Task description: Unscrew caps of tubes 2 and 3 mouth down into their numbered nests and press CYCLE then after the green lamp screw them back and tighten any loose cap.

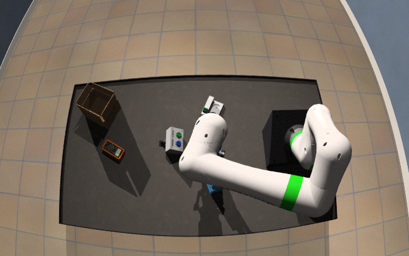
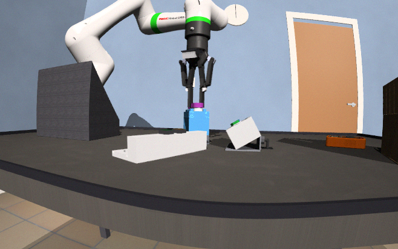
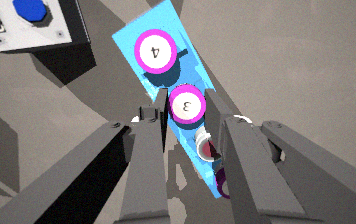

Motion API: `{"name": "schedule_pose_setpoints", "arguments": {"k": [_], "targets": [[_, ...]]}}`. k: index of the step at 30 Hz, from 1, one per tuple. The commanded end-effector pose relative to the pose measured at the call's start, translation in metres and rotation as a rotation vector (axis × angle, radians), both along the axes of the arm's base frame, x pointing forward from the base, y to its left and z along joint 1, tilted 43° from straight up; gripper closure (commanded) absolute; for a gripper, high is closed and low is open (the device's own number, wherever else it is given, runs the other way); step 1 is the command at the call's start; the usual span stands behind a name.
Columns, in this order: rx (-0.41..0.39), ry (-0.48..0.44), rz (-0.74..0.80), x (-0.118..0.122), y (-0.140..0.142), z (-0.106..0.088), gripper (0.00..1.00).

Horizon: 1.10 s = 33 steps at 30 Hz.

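The blue decapping station (image 3: 165,75) holds tubes with magenta-rimmed white caps. The cap marked 4 (image 3: 155,51) sits on its tube. The cap marked 3 (image 3: 187,106) sits on its tube between my two fingers. My gripper (image 3: 185,102) points straight down and its fingers press on both sides of cap 3. Tube 2 (image 3: 206,147) stands open without a cap. Cap 1 (image 3: 223,186) is mostly hidden behind my right finger. In the side view my gripper (image 2: 196,101) reaches the top cap of the station (image 2: 196,122). The white cap tray (image 2: 163,146) lies in front; its nests are hidden.
The key housing (image 1: 174,140) with the green key (image 1: 178,134) and the blue key (image 1: 178,143) stands left of the station. A cardboard box (image 1: 97,104) and an orange multimeter (image 1: 113,149) are at the far left. The arm's dark pedestal (image 2: 75,103) is behind.
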<state>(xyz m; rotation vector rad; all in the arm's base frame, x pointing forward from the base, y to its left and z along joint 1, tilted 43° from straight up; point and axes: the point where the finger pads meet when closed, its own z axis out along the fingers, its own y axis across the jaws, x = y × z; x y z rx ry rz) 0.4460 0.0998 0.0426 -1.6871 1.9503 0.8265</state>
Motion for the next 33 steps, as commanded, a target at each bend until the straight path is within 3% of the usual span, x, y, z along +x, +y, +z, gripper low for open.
{"name": "schedule_pose_setpoints", "arguments": {"k": [1, 6, 8, 23, 31, 32, 33], "targets": [[-0.001, -0.001, -0.001, 0.0005, -0.0007, 0.0004, 0.70], [0.014, -0.171, 0.182, 0.0006, -0.0010, 0.0007, 0.70], [0.014, -0.171, 0.182, 0.0006, -0.0010, 0.0007, 0.70], [0.059, -0.682, 0.730, 0.0006, -0.0014, 0.0012, 0.70], [0.061, -0.714, 0.764, 0.0006, -0.0017, 0.0014, 0.70], [0.061, -0.714, 0.764, 0.0006, -0.0011, 0.0009, 0.59], [0.061, -0.714, 0.764, 0.0006, -0.0011, 0.0009, 0.59]]}}
